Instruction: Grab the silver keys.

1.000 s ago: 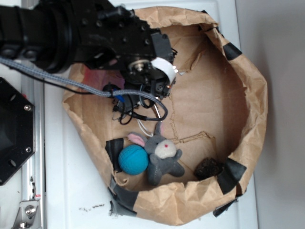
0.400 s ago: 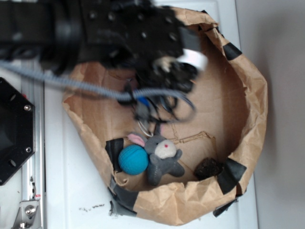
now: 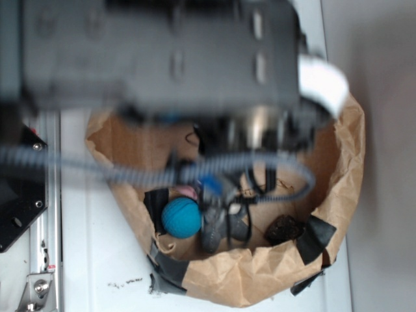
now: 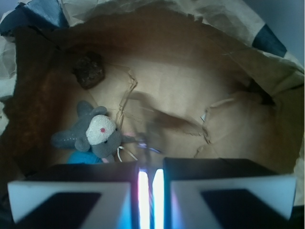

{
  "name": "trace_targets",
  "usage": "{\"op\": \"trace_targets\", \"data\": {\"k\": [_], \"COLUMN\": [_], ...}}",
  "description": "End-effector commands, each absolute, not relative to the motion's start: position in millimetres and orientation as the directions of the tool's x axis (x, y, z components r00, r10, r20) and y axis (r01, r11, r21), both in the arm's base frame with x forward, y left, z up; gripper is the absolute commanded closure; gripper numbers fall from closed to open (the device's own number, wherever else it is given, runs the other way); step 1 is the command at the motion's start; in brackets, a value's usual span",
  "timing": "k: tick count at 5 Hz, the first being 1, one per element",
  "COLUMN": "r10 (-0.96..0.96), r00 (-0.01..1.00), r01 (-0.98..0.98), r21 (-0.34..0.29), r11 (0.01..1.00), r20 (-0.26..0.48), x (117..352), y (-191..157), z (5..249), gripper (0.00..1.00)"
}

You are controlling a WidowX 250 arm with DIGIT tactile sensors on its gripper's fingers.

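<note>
Silver keys (image 4: 144,142): in view, just right of the plush bunny (image 4: 93,136), just beyond my jaws. Jaws nearly together, hold unclear. Probably light, stiff and slippery; pinch the ring.

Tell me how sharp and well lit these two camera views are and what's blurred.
Exterior view: the arm fills the top as a heavy motion smear; the blue ball and paper bin rim stay fairly sharp under bright, even light. Wrist view: dim and brownish, with the arm's shadow across the bin floor; the grey bunny is soft but readable; the gripper fingers are out of focus, glowing blue-white at the gap.
</note>
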State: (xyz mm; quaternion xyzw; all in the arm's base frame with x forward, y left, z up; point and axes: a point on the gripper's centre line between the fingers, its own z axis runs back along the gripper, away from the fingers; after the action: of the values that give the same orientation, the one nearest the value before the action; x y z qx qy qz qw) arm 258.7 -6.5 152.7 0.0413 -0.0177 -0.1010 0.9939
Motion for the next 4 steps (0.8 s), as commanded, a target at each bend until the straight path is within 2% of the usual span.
{"op": "trace_targets", "data": {"k": [1,2,4], "r10": [-0.08,-0.001,-0.014], "r00": [0.987,0.992,0.99], "r01": [0.063,-0.009,-0.001], "r21": [0.123,0.082,0.106], "r11": [0.99,0.997,0.994], "r20": [0.141,0.126,0.143], "x": [269,274,277], "y": [-6,3,-1], "z": [157,154,143], "gripper": [1.0,1.0,1.0]}}
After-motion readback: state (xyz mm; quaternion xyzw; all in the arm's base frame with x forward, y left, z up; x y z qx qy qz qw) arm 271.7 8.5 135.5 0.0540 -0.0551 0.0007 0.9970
